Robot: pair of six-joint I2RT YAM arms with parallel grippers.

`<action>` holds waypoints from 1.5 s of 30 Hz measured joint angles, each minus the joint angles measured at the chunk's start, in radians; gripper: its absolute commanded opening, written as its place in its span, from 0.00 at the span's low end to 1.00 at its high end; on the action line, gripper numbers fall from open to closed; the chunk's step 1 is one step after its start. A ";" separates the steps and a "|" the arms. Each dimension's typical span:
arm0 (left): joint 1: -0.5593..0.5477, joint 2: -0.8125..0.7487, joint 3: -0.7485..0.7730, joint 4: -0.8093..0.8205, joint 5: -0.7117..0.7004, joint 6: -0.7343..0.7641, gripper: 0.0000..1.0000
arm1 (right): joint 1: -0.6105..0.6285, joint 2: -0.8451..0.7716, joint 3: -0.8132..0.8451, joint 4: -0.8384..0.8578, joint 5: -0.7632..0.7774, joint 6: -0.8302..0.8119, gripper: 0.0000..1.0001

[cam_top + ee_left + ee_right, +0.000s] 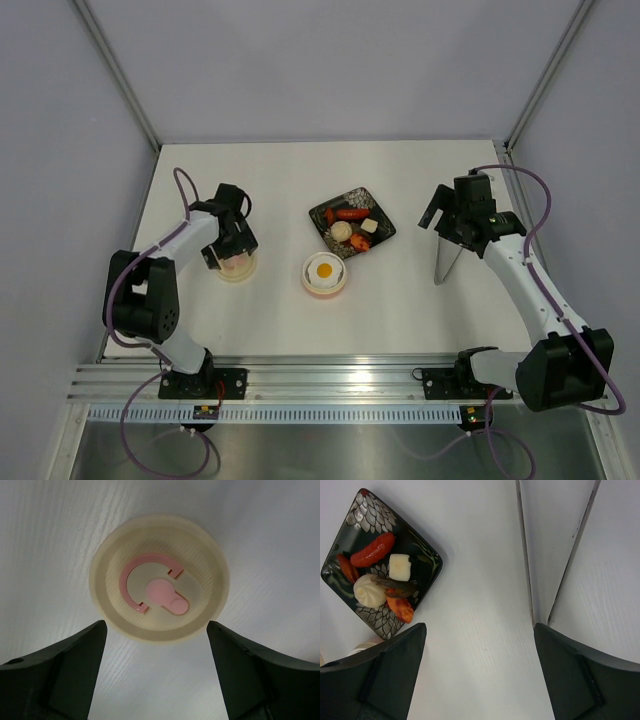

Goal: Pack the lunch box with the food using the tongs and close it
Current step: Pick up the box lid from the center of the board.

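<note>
top external: lunch box tub (306,276) near table centre, holding one fried egg (324,269). black tray (322,213) just behind it, carrying the sausage (351,213) and other small pieces. lid (238,276) apart to the left, flat on the table, under the left gripper (235,256). tongs (446,262) flat on the table at right, below the right gripper (452,216).

left wrist: lid (159,545) upside facing camera, pink centre mark showing. left gripper (156,627) poised over its near edge, fingers (75,665) spread wide to either side, not touching it.

right wrist: tray (427,560) with sausage (372,549), pale cube (399,566), pale ball (369,591), orange piece (401,608). tongs (525,570) lying with arms converging beside the right finger. right gripper (480,630) with fingers (580,675) spread wide, pinching nothing; contact with the joined end not discernible.

status, judged: early. one item packed. remaining: tongs to be picked up, four or more pieces to be moved to the tub, lid to be fitted.
</note>
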 measured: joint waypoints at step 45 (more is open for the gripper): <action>0.005 0.026 -0.054 0.035 -0.005 -0.164 0.00 | 0.002 -0.110 -0.035 -0.064 -0.061 0.005 0.94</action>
